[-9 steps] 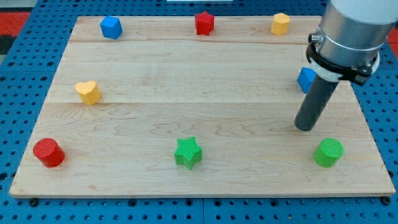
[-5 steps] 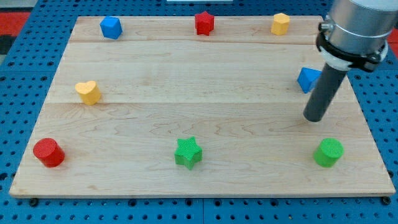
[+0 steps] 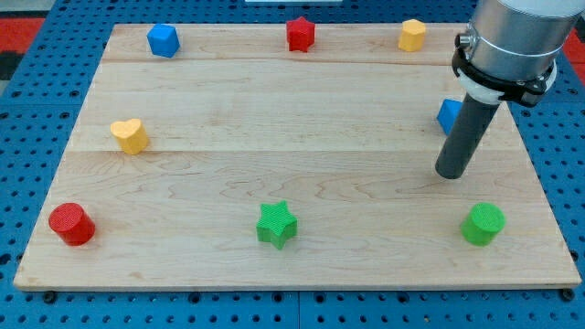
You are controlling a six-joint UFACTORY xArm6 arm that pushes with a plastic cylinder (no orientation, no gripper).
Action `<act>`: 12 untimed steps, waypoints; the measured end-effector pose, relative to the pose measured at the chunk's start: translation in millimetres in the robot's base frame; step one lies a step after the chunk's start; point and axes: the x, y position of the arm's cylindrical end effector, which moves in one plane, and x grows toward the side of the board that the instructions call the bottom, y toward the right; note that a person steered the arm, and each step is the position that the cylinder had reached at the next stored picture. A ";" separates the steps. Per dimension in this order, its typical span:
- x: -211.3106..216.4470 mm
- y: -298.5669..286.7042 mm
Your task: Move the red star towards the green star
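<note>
The red star (image 3: 300, 34) sits near the view's top edge of the wooden board, at the middle. The green star (image 3: 276, 224) sits near the view's bottom edge, at the middle, far below the red star. My tip (image 3: 449, 173) is on the board at the view's right, far from both stars. It stands just below a blue block (image 3: 448, 114) that the rod partly hides, and above a green cylinder (image 3: 483, 224).
A blue block (image 3: 163, 40) is at the top left and a yellow block (image 3: 412, 35) at the top right. A yellow heart (image 3: 130, 135) is at the left. A red cylinder (image 3: 70, 224) is at the bottom left. The board (image 3: 274, 119) lies on a blue pegboard.
My tip moved right and up a little, then back left to about where it started. No block has moved.
</note>
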 end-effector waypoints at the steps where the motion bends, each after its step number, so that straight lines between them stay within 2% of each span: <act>1: -17.3 -32.7; 2: -51.1 -77.0; 3: -109.6 -101.5; 4: -177.5 -113.8; 6: -266.9 -118.2; 7: -287.1 -126.3; 10: -237.3 -217.8; 11: -250.8 -258.2; 12: -244.2 -283.5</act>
